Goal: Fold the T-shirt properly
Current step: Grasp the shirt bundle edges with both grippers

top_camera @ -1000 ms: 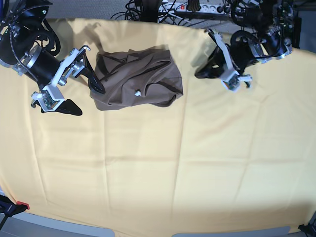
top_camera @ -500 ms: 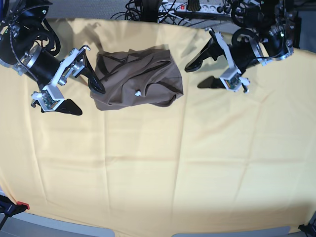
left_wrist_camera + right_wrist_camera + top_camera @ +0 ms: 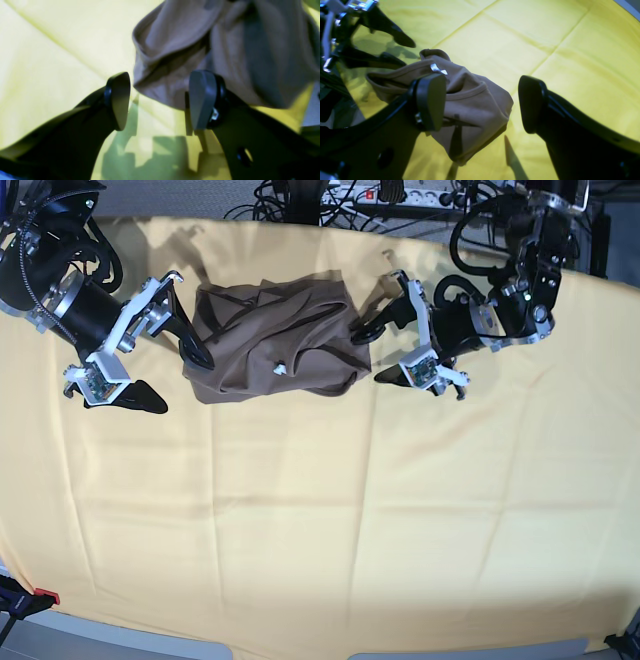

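Observation:
The taupe-brown T-shirt (image 3: 270, 340) lies crumpled at the back of the yellow cloth, its small white tag (image 3: 281, 368) showing. My left gripper (image 3: 372, 357) stands open at the shirt's right edge. In the left wrist view the T-shirt's (image 3: 200, 37) hem hangs just beyond the gap of the left gripper (image 3: 160, 100), and nothing is pinched. My right gripper (image 3: 182, 383) is open at the shirt's left edge, one finger over the fabric. In the right wrist view the T-shirt (image 3: 475, 100) bunches between the spread fingers of the right gripper (image 3: 481, 105), not clamped.
The large yellow cloth (image 3: 300, 510) covers the whole table, with creases running across it. Cables and a power strip (image 3: 380, 194) lie behind the back edge. A red-tipped clamp (image 3: 30, 598) sits at the front left corner.
My left gripper opened from shut and moved leftward up to the shirt's right edge. The right arm and the shirt have not moved.

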Motion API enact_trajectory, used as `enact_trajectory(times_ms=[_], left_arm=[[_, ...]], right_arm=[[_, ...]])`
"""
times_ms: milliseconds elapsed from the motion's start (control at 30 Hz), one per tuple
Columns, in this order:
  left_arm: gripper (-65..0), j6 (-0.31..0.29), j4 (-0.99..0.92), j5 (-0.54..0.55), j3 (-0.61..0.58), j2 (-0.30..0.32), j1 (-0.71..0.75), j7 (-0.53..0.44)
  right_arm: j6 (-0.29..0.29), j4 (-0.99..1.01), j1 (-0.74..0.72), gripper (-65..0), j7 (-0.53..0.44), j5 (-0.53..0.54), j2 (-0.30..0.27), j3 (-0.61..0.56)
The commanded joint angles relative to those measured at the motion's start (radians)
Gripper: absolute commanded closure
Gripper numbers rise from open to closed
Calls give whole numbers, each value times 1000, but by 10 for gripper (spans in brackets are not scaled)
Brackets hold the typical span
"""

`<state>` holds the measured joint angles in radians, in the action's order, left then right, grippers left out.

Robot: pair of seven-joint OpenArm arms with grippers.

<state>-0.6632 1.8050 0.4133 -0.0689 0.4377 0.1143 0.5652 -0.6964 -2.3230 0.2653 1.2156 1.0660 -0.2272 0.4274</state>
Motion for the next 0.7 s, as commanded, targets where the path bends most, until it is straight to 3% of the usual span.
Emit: enact_trajectory(times_ms=[0, 300, 367, 433, 533, 667], left_arm=[[-377, 1, -11, 9, -8, 8, -37, -28], [-370, 0, -169, 9, -146, 8, -187, -72], [-358, -25, -192, 8, -183, 8, -204, -72], [-277, -35, -209, 9, -217, 8, -216, -72], [-2, -35, -210, 8, -232, 8, -217, -72], [0, 0, -209, 8, -211, 8, -222, -72]], right_arm=[[-2, -11, -8, -467, -26, 18, -9, 5], [-2, -10, -8, -467, -27, 18, -8, 5], [-2, -10, -8, -467, -27, 18, -8, 5], [-2, -10, -8, -467, -27, 18, -8, 5], [-2, -10, -8, -467, -27, 18, -8, 5], [-2, -10, -8, -467, -27, 18, -8, 5]])
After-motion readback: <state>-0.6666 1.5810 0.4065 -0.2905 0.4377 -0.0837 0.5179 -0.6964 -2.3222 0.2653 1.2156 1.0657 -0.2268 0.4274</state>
